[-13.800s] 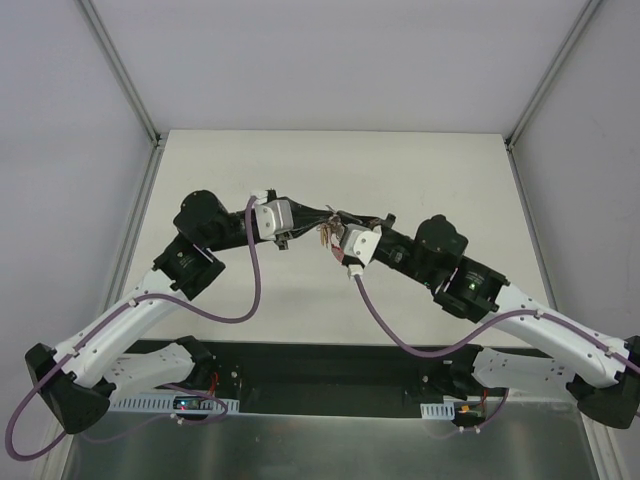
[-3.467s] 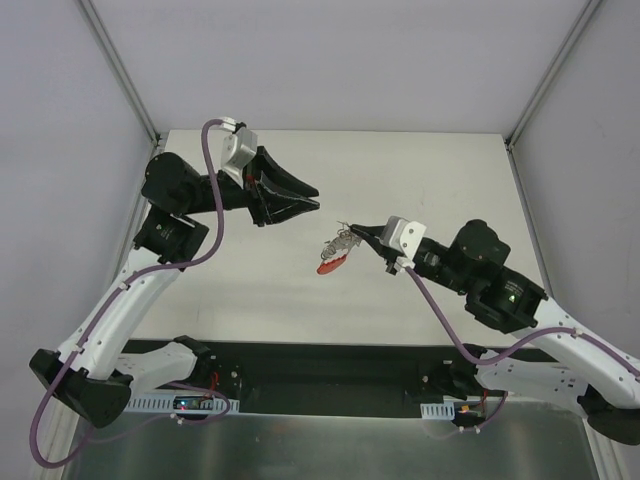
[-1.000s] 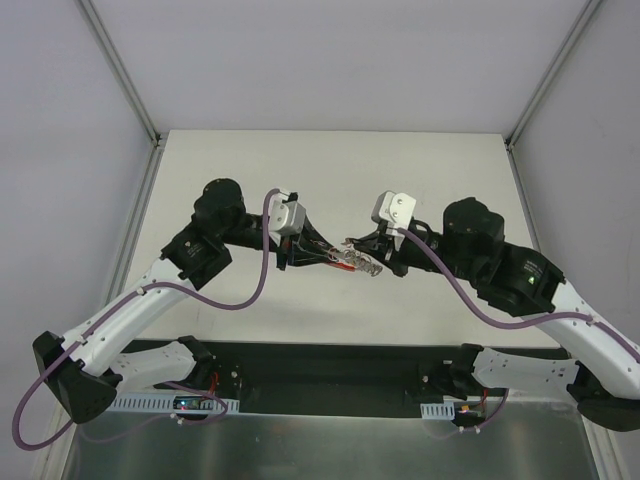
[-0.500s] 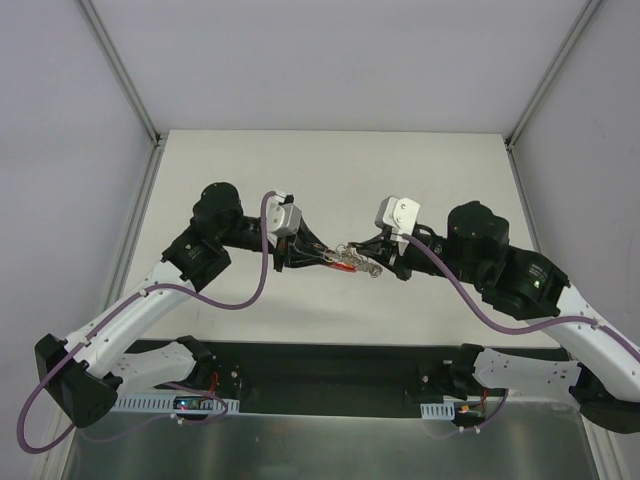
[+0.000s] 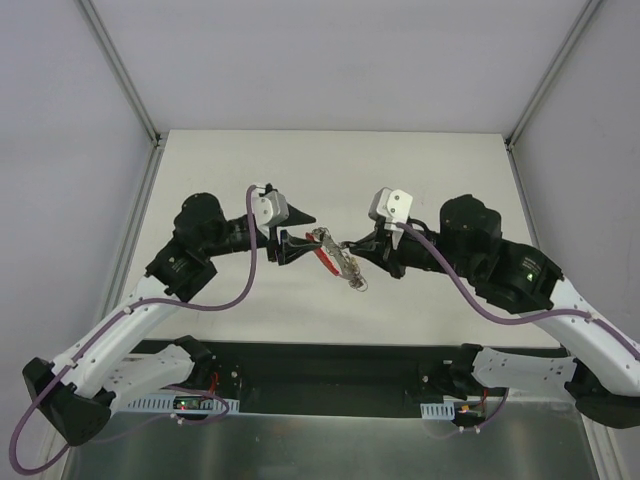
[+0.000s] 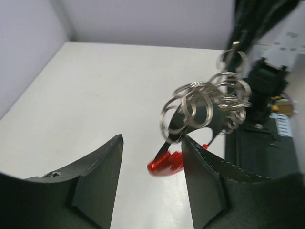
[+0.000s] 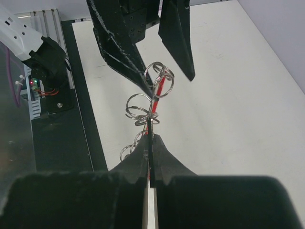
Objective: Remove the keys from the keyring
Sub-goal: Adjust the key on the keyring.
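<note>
The keyring (image 5: 335, 252) hangs in the air between my two arms as a tangle of silvery rings (image 6: 209, 98) with a red plastic piece (image 6: 167, 162) below. My right gripper (image 5: 352, 247) is shut on a thin dark flat piece of this bunch (image 7: 150, 136). My left gripper (image 6: 152, 140) is open, its fingertips on either side of the red piece (image 7: 159, 88) without gripping it. From above, the left gripper (image 5: 298, 236) sits just left of the bunch. Small silvery bits dangle lowest (image 5: 352, 275); I cannot tell the keys from the rings.
The pale tabletop (image 5: 420, 170) lies under the bunch, walled by white panels on three sides. A dark base strip (image 5: 330, 365) with the arm mounts runs along the near edge. Purple cables loop from both wrists.
My left gripper has opened, let go of the bunch and drawn slightly back to the left. The bunch now sags lower, held only by the right gripper, which stays shut.
</note>
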Controlling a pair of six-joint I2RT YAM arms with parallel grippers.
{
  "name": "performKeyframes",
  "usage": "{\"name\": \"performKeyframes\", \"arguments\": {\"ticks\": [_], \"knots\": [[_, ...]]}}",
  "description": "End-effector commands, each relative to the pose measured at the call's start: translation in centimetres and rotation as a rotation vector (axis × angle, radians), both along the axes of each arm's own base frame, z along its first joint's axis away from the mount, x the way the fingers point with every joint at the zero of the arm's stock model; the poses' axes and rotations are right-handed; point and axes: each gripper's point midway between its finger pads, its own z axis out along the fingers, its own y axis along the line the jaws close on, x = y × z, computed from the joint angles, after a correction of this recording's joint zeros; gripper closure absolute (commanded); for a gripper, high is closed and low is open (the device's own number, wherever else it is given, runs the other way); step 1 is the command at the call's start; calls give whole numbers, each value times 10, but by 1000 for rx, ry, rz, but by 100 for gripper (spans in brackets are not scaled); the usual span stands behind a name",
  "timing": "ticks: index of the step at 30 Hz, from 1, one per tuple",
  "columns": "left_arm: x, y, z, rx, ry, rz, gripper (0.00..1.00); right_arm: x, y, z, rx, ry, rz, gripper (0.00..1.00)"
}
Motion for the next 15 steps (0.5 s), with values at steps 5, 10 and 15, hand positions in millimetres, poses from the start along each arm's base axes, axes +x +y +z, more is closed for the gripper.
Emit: {"name": "performKeyframes", "arguments": {"ticks": [5,10,15], "knots": [[56,90,16,-78,-26,689,48,13,11,17,46,111,-100,99],[38,116,32,-174,-50,753,49,27,26,6,37,198,-173,99],[16,117,14,-119,-33,689,49,38,48,-9,13,277,-202,99]]}}
